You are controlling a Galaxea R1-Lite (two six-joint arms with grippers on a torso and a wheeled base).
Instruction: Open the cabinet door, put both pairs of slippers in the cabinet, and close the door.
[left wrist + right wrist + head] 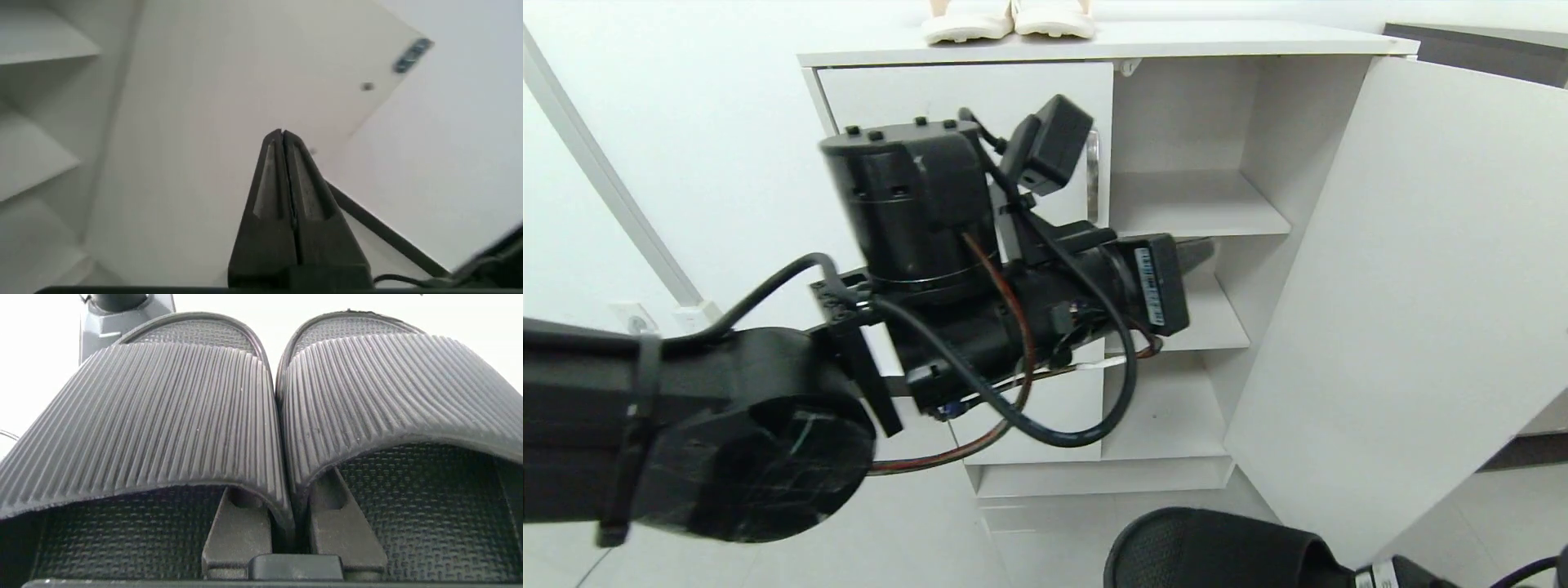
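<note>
The white cabinet [1217, 39] has its right door [1413, 286] swung open, baring several shelves [1192, 208]. My left gripper [1202, 250] is in front of the opening at the middle shelf. In the left wrist view this gripper [283, 145] is shut on nothing, facing the door's inner face [221, 90]. A pair of white slippers [1009, 20] rests on the cabinet top. A pair of black ribbed slippers [1217, 551] is low in front of the cabinet. My right gripper [290, 527] is shut on the black slippers [163, 408], pinching their touching inner edges together.
The cabinet's left door [964, 106] stays closed, with a metal handle [1092, 175] at its edge. A white wall and a slanted trim strip [605, 175] lie to the left. The pale floor [1045, 539] spreads below the cabinet.
</note>
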